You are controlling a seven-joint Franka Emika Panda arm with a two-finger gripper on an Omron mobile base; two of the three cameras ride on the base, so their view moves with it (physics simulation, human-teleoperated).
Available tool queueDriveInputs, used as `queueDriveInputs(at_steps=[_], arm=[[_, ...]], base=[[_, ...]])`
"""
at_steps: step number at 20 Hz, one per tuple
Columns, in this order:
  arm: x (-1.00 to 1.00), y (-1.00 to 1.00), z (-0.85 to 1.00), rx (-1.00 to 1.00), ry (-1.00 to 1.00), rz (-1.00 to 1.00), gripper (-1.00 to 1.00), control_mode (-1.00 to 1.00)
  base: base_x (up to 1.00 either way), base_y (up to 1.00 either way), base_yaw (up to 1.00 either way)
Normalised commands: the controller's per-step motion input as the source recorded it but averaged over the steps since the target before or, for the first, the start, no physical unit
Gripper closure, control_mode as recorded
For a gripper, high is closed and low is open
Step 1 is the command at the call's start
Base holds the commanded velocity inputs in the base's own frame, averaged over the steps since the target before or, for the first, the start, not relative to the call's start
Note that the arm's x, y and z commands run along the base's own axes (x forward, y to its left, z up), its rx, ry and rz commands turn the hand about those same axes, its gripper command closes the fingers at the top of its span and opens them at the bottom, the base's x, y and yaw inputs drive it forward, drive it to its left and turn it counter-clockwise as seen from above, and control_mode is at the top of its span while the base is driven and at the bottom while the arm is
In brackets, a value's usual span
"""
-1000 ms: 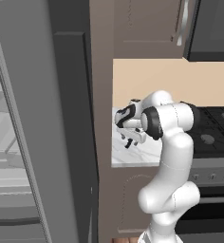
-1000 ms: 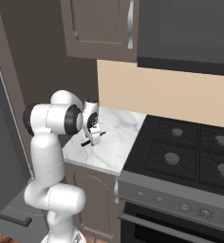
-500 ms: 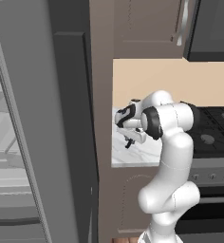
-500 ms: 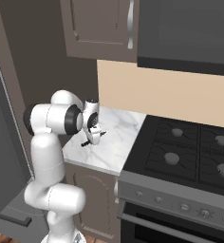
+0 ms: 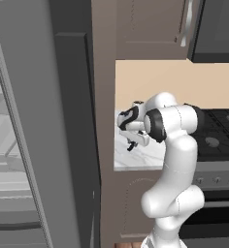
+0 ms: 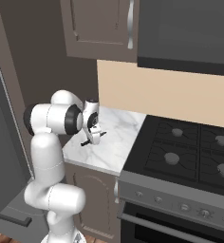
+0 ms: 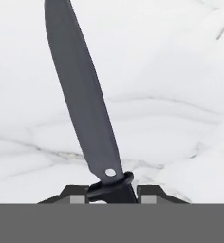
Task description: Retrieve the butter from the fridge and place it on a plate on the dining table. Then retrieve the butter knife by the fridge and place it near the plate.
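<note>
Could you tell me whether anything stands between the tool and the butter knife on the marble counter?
Nothing visible does. In the hand view the tool has its fingertips on either side of the butter knife at the handle end, over the bare marble counter.

- Marble surface (image 6: pixel 115 144) lies bare at centre frame around the pincer (image 6: pixel 91 141), open toward the stove (image 6: pixel 190 156) at right.
- Fridge (image 5: pixel 63 121) wall closes the left; upper cabinets (image 6: pixel 102 26) hang across the top of frame.
</note>
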Motion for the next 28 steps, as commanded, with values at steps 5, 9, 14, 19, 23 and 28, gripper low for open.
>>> queueDriveInputs(at_steps=[5,9,14,19,23,28], arm=[[-0.02,-0.18,0.15,-0.04,-0.03,0.01,1.0,-1.0],[-0.18,-0.13,0.71,-0.1,-0.09,0.13,1.0,-1.0],[-0.17,-0.01,0.45,-0.01,-0.02,0.15,1.0,-1.0],[-0.36,-0.28,0.16,0.0,-0.03,0.27,1.0,-1.0],[-0.61,-0.44,0.15,-0.05,-0.14,0.34,1.0,-1.0],[-0.4,-0.28,0.16,0.0,-0.05,0.36,1.0,-1.0]], base=[[0.0,0.0,0.0],[0.0,0.0,0.0],[0.0,0.0,0.0],[0.0,0.0,0.0],[0.0,0.0,0.0],[0.0,0.0,0.0]])
